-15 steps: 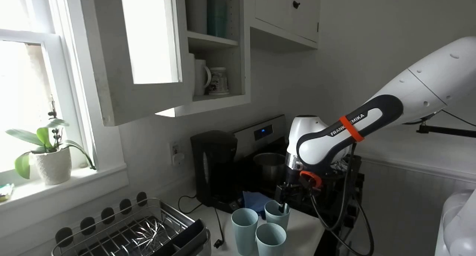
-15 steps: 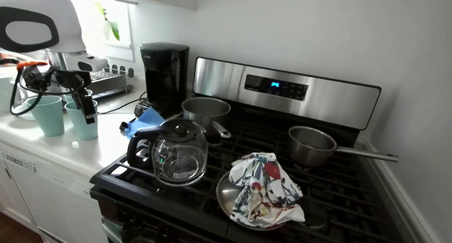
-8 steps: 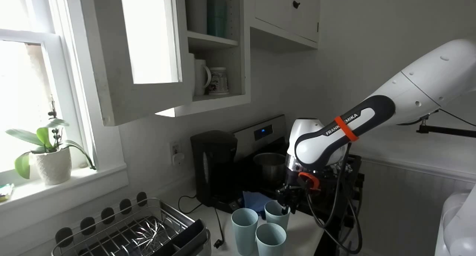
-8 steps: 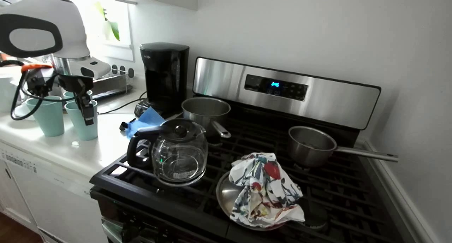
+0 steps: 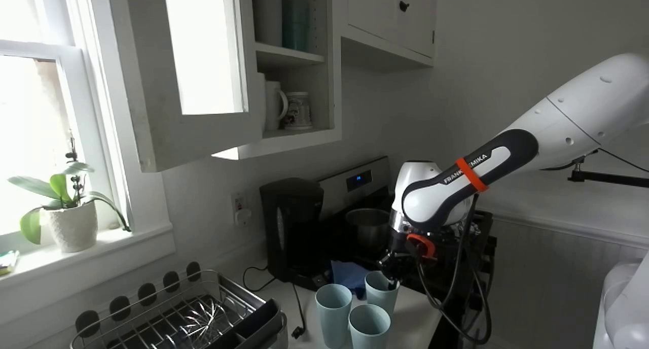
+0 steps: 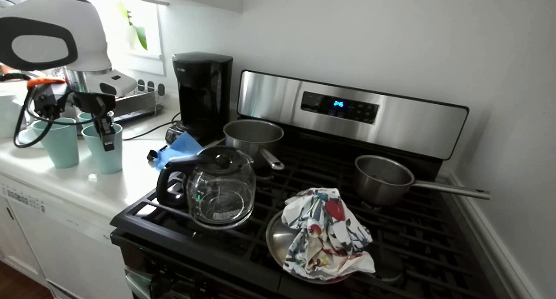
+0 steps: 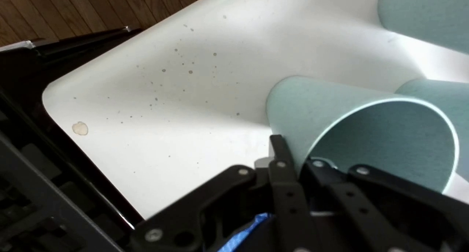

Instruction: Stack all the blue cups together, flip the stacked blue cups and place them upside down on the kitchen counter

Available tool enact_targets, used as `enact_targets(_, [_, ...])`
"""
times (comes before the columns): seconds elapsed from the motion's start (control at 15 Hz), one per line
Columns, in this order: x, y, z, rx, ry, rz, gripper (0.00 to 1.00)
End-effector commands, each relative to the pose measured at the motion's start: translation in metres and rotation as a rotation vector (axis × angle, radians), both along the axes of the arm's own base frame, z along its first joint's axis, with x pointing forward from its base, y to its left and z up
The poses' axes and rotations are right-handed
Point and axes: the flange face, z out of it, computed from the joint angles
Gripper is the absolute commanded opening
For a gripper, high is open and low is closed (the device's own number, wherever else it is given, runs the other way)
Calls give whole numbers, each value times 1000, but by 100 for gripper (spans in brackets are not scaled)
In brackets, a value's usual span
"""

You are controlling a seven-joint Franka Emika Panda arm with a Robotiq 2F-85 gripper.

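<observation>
The job was only at its start, I think. Three blue cups [image 5: 381, 297] were close together at the white table [image 5: 413, 316], all with their tops up. None sat inside another, so the stacking was not done yet, and nothing was turned over.

The jaws were closed on the held cup [image 7: 315, 109], the one nearest the stove [image 6: 204, 247]. In the wrist view, one side of the jaws was inside that cup and the other side was outside, so they pinched its wall at the rim. I could not tell for sure if its bottom touched the table. The front cup [image 5: 369, 328] and the side cup [image 5: 333, 318] stood free on the table.

A lot was left. The held cup had to go together with another cup, then the last one had to join. After that, all three had to be flipped and put upside down on the table.
</observation>
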Motion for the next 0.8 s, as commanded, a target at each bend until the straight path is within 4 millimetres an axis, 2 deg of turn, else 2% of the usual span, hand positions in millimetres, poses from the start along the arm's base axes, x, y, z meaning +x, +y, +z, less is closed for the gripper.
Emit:
enact_targets(0.0, [-4,-8,9,2,-1,0,1])
enact_targets(0.2, [-12,-9,37,-34,-16,26,1])
enact_targets(0.4, [-26,1,84,-125,-37,100,1])
enact_targets(0.6, [-39,23,135,-200,-69,206,1])
enact_targets(0.73, [-45,47,164,-219,-99,281,1])
